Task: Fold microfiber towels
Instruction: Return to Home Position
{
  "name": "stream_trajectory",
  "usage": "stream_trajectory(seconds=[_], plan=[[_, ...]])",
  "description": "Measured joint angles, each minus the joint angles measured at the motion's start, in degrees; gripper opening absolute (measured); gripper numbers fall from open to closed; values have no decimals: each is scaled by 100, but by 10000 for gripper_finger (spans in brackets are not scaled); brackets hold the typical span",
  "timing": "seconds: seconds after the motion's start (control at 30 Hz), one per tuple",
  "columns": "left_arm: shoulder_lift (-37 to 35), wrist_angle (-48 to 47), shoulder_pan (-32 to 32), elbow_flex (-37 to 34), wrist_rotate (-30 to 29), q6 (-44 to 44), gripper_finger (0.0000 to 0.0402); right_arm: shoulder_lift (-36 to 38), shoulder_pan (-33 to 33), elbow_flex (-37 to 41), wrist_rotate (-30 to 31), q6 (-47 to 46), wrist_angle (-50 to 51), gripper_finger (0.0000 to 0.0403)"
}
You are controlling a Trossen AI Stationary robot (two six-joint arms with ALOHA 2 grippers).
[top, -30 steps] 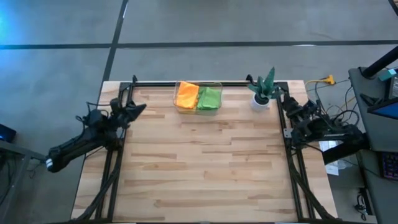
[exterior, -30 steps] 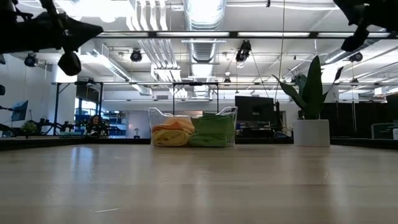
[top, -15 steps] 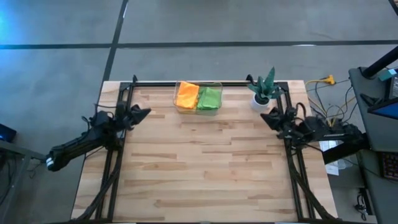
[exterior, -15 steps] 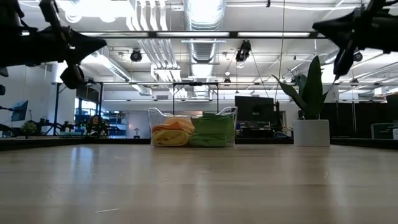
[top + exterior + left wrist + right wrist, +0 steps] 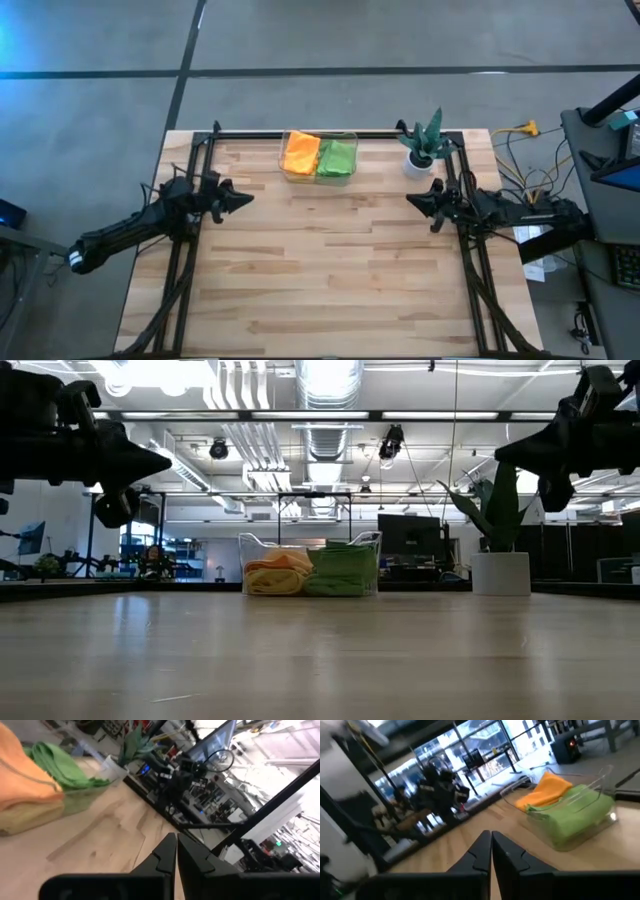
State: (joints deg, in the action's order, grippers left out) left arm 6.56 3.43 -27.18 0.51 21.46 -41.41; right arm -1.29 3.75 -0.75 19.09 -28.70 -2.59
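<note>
The table [image 5: 330,270] is pale wood in joined planks, smooth, with a soft sheen in the low view. The bin [image 5: 262,543] is clear glossy plastic. In it, the orange towel [image 5: 301,152] and the green towel [image 5: 337,157] are soft matt cloth with a fine nap. The pot [image 5: 417,165] is white and smooth; ceramic or plastic cannot be told. The left gripper [image 5: 176,840] and the right gripper [image 5: 490,837] have matt black fingers. The floor [image 5: 400,40] looks like grey concrete, smooth and dull.
</note>
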Motion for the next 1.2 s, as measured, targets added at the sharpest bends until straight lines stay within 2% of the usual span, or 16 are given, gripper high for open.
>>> stream_trajectory(seconds=[0.1,0.5,1.2], plan=[[154,-2,0,0,26,2,0,-136,0,0,-4,345,24,9],[655,256,0,-2,63,-9,0,-454,0,0,-5,323,24,9],[795,314,0,-4,50,-13,0,-449,0,2,-4,323,22,9]])
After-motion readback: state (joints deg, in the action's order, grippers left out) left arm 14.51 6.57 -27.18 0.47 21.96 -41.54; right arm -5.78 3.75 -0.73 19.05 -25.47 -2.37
